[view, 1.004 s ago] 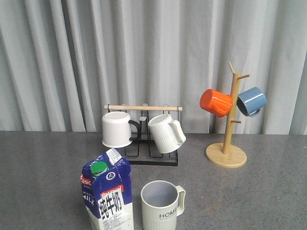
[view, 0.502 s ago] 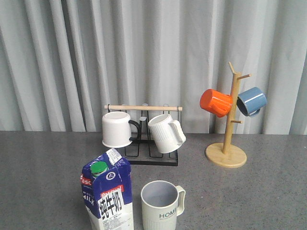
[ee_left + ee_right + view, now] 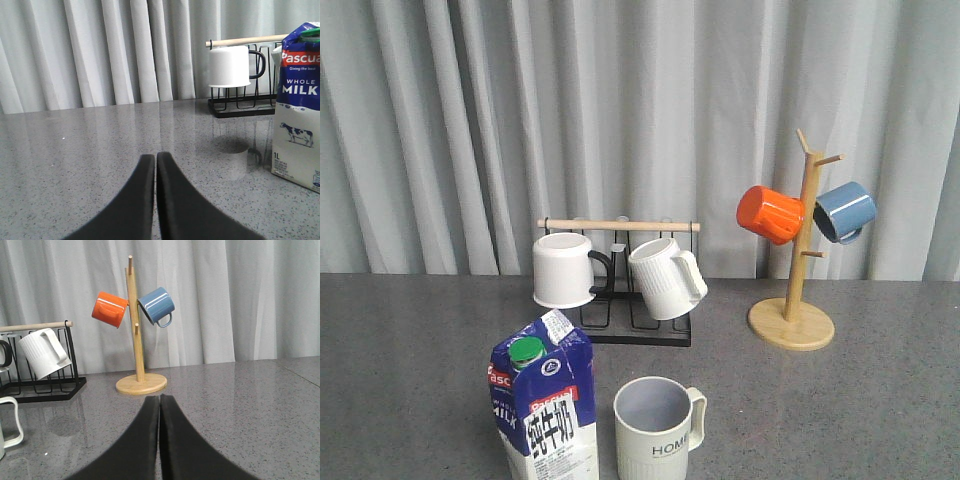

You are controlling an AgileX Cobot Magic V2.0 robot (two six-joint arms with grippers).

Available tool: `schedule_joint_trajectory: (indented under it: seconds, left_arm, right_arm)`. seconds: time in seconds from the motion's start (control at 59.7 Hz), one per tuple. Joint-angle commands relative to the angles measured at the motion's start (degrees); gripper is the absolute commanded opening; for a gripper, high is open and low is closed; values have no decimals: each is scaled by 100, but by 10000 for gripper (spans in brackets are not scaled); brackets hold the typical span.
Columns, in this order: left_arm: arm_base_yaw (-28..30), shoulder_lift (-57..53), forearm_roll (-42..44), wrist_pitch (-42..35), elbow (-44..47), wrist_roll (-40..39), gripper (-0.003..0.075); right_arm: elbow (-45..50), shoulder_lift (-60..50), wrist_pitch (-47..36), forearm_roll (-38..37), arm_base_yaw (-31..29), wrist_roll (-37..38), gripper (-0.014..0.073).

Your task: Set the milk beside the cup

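Observation:
The milk [image 3: 545, 405], a blue-and-white carton with a green cap, stands upright at the front of the table, just left of the cup [image 3: 655, 432], a pale grey-green ribbed mug marked "HOME". A small gap separates them. The carton also shows in the left wrist view [image 3: 299, 100]. Only the cup's handle [image 3: 11, 422] shows in the right wrist view. My left gripper [image 3: 156, 156] is shut and empty, low over the table, left of the carton. My right gripper [image 3: 160, 397] is shut and empty, right of the cup. Neither gripper shows in the front view.
A black wire rack [image 3: 620, 330] with a wooden bar holds a plain white mug [image 3: 563, 270] and a ribbed white mug [image 3: 665, 278] behind the carton. A wooden mug tree [image 3: 792, 320] at the back right carries an orange mug [image 3: 770, 214] and a blue mug [image 3: 844, 211]. Grey curtains hang behind.

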Motion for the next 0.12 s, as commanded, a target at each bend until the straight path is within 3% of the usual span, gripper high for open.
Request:
schedule_joint_trajectory:
  seconds: [0.0,0.1]
  left_arm:
    - [4,-71,-3,-415,120,-49,-8]
    - [4,-71,-3,-415,120,-49,-8]
  right_arm:
    - [54,-53,-424,-65,-37,-59,-2]
    - [54,-53,-424,-65,-37,-59,-2]
